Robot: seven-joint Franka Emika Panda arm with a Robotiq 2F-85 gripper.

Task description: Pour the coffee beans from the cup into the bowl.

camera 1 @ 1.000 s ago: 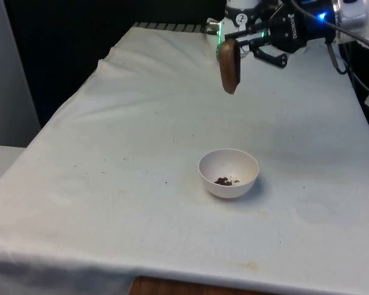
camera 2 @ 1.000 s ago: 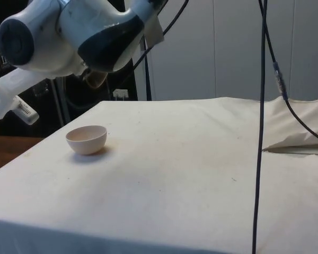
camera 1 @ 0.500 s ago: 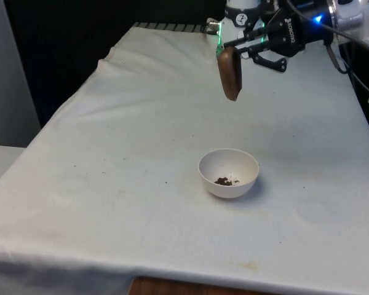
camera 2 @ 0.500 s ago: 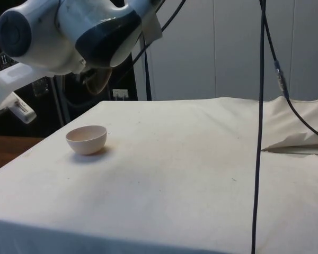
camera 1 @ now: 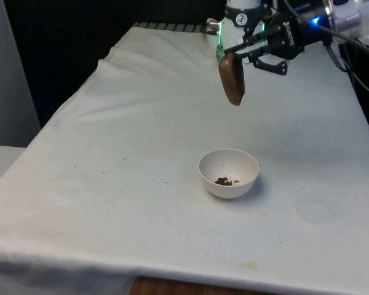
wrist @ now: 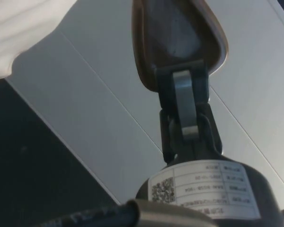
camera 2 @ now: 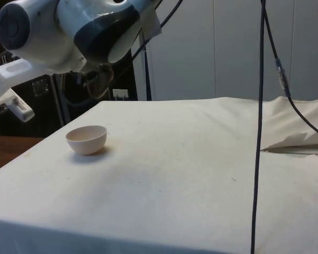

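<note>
A brown cup (camera 1: 232, 78) hangs well above the table with my gripper (camera 1: 241, 51) shut on its rim. It is tipped steeply, mouth turned sideways. In the wrist view the cup (wrist: 177, 38) shows its dark inside, with one finger (wrist: 184, 106) clamped over the rim. A white bowl (camera 1: 228, 173) stands on the cloth below and nearer the front edge, with a small heap of coffee beans (camera 1: 226, 180) in its bottom. In the side view the cup (camera 2: 99, 83) is up behind the arm, above and beyond the bowl (camera 2: 86, 139).
The white cloth (camera 1: 141, 141) covers the table, with a few dark specks near the bowl. A black cable (camera 2: 259, 127) hangs down in the side view. The cloth is rumpled at the side view's right (camera 2: 297, 132).
The gripper and cup have shifted slightly lower, and the cup's tilt has changed a little. The bowl has stayed put.
</note>
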